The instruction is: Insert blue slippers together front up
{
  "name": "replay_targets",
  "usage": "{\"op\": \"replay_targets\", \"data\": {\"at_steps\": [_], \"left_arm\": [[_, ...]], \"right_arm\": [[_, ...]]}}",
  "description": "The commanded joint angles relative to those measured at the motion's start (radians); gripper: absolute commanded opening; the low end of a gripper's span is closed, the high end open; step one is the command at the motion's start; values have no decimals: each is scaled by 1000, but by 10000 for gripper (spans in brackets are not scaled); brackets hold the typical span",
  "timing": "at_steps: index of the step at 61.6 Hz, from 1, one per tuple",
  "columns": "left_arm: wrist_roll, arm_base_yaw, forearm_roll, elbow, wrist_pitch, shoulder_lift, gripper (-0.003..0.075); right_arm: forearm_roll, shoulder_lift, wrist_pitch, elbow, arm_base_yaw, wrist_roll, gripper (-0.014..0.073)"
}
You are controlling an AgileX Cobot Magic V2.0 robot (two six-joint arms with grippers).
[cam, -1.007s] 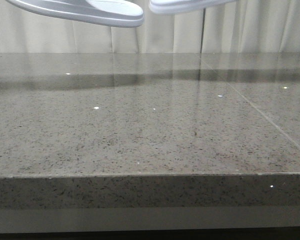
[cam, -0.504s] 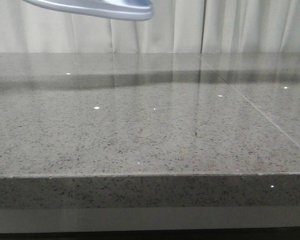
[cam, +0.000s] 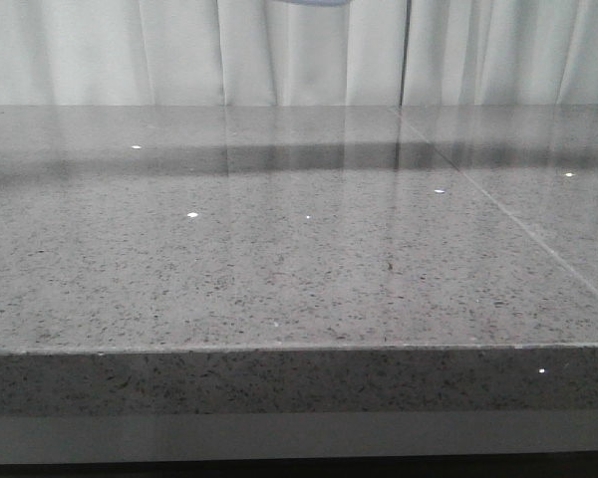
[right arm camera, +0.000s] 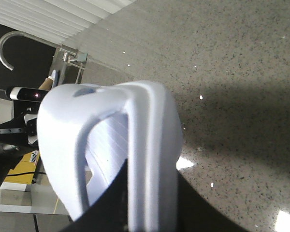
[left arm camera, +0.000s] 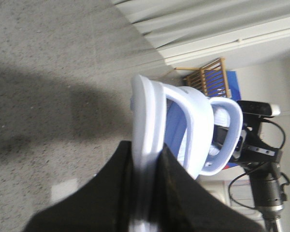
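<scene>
Each gripper holds one of the blue slippers high above the grey stone table (cam: 279, 259). In the left wrist view my left gripper (left arm camera: 147, 162) is shut on the sole edge of a pale blue slipper (left arm camera: 147, 111), whose wide strap (left arm camera: 203, 135) arches away from the black fingers (left arm camera: 106, 198). In the right wrist view my right gripper (right arm camera: 152, 181) is shut on the thick sole of the other slipper (right arm camera: 152, 121), its strap (right arm camera: 60, 140) bulging to one side. The front view shows only a sliver of blue slipper (cam: 314, 3) at its top edge; both grippers are out of that frame.
Pale curtains (cam: 179, 50) hang behind the table. The table's front edge (cam: 279, 349) runs across the front view. Past the left slipper, a black camera stand (left arm camera: 261, 159) and a wooden frame (left arm camera: 208, 77) stand beyond the table.
In the front view both slippers have risen. The right one left the top edge first, the left one drifted right and up until only a sliver shows.
</scene>
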Motion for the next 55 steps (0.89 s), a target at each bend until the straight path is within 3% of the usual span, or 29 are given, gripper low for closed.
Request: {"op": "replay_targets", "data": {"at_steps": [1,15,41,55], "left_arm": [[-6,-10,-146,-25,93,-52,-19],[-6,-19,-198,-25,93,-52,-19],[-6,-137,-261,-25,93,-52,-19],[-6,-144,-295,-25,93,-52,-19]], "right_arm": [[119,-64,107,-31,3,-6,-59],[148,-64,107,-31,19,-6,-59],[200,-63,107,-31,91,-14,-59],[292,-49,107,-31,117,-26,-59]]}}
